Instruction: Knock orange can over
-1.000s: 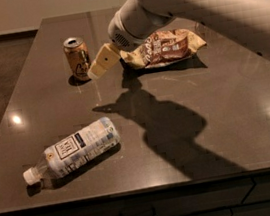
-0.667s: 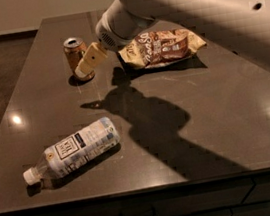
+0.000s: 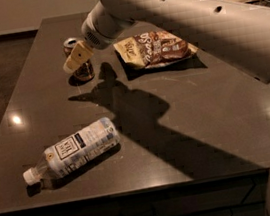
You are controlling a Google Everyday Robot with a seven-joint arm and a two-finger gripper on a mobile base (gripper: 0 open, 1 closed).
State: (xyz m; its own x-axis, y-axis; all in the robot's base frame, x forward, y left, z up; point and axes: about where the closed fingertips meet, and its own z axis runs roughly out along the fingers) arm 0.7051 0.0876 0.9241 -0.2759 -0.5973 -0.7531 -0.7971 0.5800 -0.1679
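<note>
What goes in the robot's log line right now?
orange can: upright, not yet knocked over | pincer: at the can's upper side | water bottle: lying on its side | snack bag: beside can

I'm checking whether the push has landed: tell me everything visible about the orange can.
The orange can is a small orange-gold metal drink can with a silver top. It stands roughly upright on the table, toward its far left, beside a snack bag. The gripper sits in front of its middle, hiding its side; whether they touch is unclear.
</note>
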